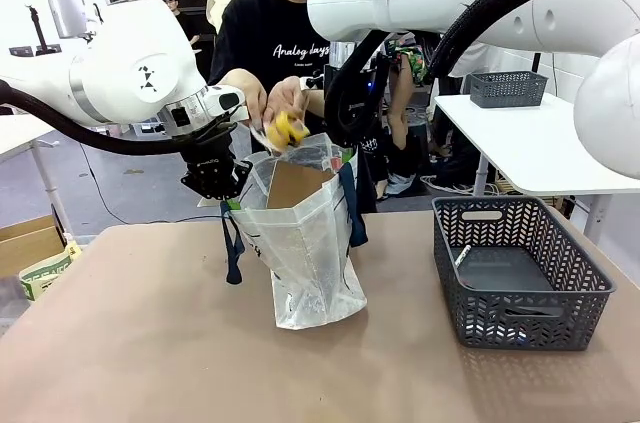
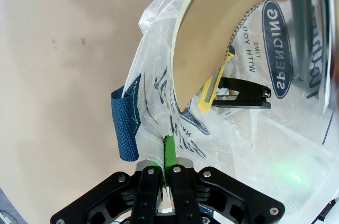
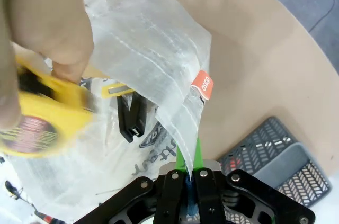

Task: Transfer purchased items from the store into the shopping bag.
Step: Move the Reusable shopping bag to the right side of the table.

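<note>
Front view: translucent white shopping bag (image 1: 308,243) stands open.

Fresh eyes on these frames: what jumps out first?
The translucent shopping bag stands centre-frame, its mouth held open by the left gripper and right gripper, each shut on the rim. Above it, a person's hand holds a yellow item over a brown spiral notebook sticking out. The dark grey basket sits to its right.

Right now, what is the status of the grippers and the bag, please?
Left gripper, right gripper: both shut on shopping bag rim, mouth held open. Person's hand holds yellow item over the mouth. Hand blocks the mouth.
</note>
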`<action>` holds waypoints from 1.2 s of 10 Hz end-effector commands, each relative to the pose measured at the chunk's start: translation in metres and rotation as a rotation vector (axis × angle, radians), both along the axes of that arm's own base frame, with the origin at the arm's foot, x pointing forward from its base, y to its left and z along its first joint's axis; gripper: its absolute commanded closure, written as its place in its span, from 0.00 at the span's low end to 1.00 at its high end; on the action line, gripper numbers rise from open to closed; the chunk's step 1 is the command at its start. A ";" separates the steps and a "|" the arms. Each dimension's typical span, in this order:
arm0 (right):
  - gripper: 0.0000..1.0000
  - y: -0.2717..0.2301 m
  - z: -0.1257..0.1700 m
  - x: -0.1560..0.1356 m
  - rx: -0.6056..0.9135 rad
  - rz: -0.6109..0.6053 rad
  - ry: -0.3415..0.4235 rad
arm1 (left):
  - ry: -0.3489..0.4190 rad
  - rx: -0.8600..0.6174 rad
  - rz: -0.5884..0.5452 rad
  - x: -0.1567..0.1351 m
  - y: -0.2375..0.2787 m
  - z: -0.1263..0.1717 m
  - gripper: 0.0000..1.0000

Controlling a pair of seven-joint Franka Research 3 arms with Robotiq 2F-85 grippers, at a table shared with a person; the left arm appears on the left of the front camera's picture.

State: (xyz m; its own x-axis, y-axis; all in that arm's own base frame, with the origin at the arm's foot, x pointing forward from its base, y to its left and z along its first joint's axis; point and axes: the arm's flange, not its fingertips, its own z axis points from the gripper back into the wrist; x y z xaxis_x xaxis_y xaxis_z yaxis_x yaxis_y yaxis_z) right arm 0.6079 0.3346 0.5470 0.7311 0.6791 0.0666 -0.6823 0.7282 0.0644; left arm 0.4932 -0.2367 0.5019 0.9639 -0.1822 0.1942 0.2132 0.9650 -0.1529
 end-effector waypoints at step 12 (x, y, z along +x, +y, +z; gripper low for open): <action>1.00 0.000 0.001 -0.001 0.001 0.001 -0.002 | -0.001 -0.001 -0.006 0.000 0.000 0.001 1.00</action>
